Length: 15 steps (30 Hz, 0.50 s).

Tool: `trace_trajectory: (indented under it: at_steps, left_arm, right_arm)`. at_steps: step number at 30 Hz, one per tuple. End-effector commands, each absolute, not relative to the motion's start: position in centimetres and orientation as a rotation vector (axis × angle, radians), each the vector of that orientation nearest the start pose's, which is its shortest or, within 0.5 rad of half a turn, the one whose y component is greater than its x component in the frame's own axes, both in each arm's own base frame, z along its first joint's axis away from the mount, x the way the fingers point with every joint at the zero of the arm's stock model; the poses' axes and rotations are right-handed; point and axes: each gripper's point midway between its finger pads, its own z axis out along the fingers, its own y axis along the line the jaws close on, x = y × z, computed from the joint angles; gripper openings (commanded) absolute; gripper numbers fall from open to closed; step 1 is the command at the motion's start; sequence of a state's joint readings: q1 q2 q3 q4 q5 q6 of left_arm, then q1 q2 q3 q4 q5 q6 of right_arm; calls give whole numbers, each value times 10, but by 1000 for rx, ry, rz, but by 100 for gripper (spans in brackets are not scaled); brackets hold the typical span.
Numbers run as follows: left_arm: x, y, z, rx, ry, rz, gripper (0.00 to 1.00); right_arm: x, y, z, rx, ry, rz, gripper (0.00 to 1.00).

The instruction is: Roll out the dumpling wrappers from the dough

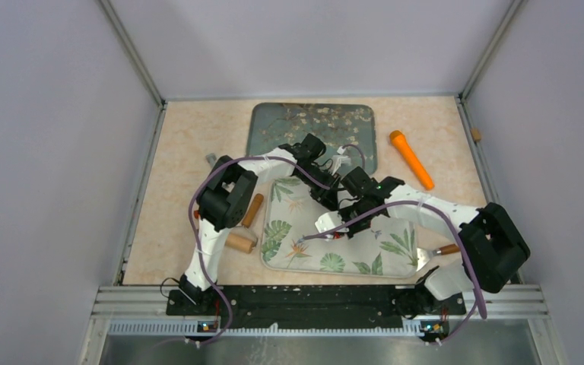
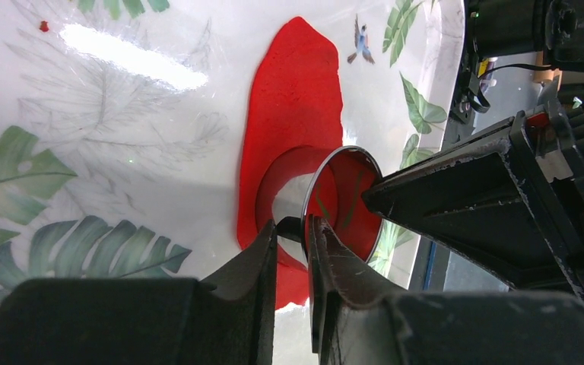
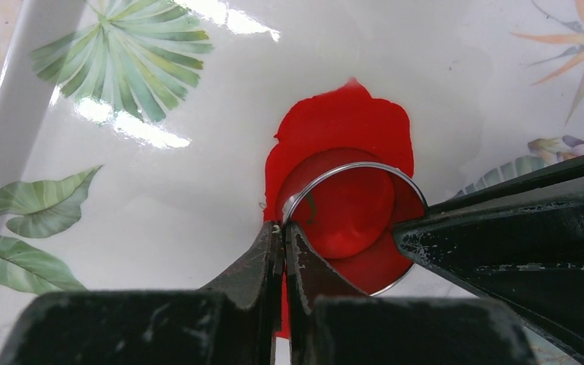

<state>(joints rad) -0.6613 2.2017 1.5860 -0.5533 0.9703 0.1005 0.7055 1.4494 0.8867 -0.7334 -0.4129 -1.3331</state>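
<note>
The red dough [image 3: 342, 122] lies as a flat ragged sheet on the white leaf-print tray [image 1: 365, 262]. A thin metal ring cutter [image 3: 350, 166] stands pressed into it and encloses a round red patch. No separate dumpling wrappers are in view. My right gripper [image 3: 283, 228] is shut, pinching the ring's near wall. My left gripper [image 2: 293, 228] straddles the ring [image 2: 293, 201] wall on the other side. Its jaws are narrow, with a gap still showing beside the wall. The left gripper's finger [image 3: 487, 228] reaches the ring's right rim in the right wrist view. From above, both grippers [image 1: 334, 209] meet over the tray and hide the ring.
A dark floral tray [image 1: 312, 125] lies behind the white one. An orange stick [image 1: 411, 158] rests at the back right. A wooden roller lies left of the tray, under my left arm. A small tool [image 1: 447, 249] lies at the right.
</note>
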Motion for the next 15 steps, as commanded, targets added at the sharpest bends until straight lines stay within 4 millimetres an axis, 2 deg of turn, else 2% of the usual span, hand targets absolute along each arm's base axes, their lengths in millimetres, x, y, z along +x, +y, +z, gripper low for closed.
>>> trace_trajectory:
  at_steps: [1,9,13,15]
  left_arm:
    - [260,-380,42,1283,2386,-1441,19]
    - [255,-373,18,1290,2452,-1386,10]
    - [254,-370,6,1300,2481,-1316,0]
    - [253,-367,-2,1312,2488,-1248,0]
  right_arm:
    - [177,207,31,-2401,1395,488,0]
    - [169,204,23,-2400,1442,531,0]
    - [166,205,19,-2396,1498,573,0]
    - [166,206,16,-2385,1555,585,0]
